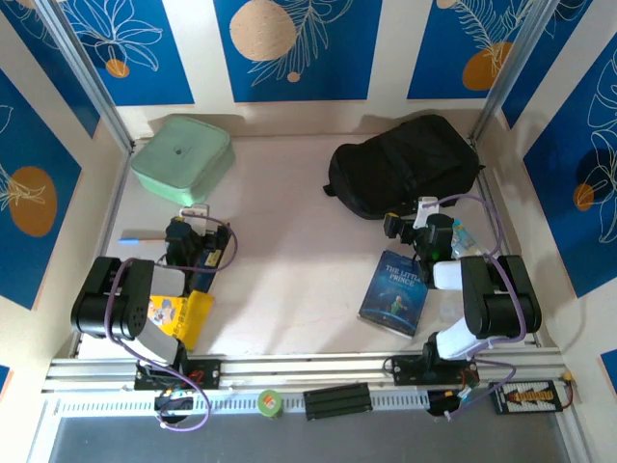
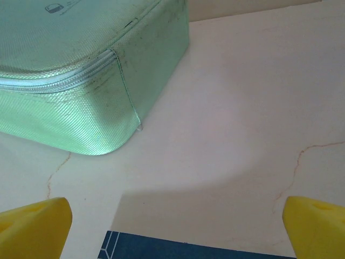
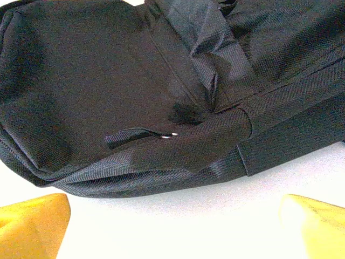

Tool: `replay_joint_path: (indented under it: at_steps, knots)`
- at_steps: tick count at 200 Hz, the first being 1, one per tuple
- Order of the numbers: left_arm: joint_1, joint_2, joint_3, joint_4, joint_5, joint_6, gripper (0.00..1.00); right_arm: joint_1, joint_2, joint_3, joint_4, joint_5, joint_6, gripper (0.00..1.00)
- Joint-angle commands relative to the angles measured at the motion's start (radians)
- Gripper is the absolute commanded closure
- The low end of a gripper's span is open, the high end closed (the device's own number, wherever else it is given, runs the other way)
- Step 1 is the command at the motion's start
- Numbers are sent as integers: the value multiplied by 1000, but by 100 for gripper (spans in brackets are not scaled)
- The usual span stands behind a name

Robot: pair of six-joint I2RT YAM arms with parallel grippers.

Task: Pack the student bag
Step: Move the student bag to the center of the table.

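The student bag (image 1: 405, 164), a large black fabric backpack, lies closed at the back right of the table. In the right wrist view the student bag (image 3: 161, 81) has a zipper pull (image 3: 140, 136) lying on its front. My right gripper (image 1: 425, 207) hovers just in front of the bag, and my right gripper (image 3: 173, 229) is open with nothing between its yellow fingertips (image 3: 32, 226). My left gripper (image 1: 196, 214) sits near the left side, in front of a mint-green box (image 1: 181, 157). Over a dark blue book my left gripper (image 2: 175, 229) is open and empty.
A blue book (image 1: 393, 291) lies beside the right arm. A yellow book (image 1: 181, 316) and a dark blue book (image 2: 188, 249) lie under the left arm, with a blue pen (image 1: 140, 236) nearby. The mint-green box (image 2: 81, 70) has a zipper round its lid. Walls enclose the table.
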Motion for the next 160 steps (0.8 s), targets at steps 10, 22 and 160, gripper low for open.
replay_joint_path:
  at_steps: [10,22,160]
  knots:
    - [15,2,9,13,4,-7,0,2,0,18,10,-15,-17,1]
    - [16,1,9,13,5,-7,0,1,0,19,9,-15,-16,1]
    - [17,2,11,9,9,-10,0,-5,-2,16,12,-28,-13,1]
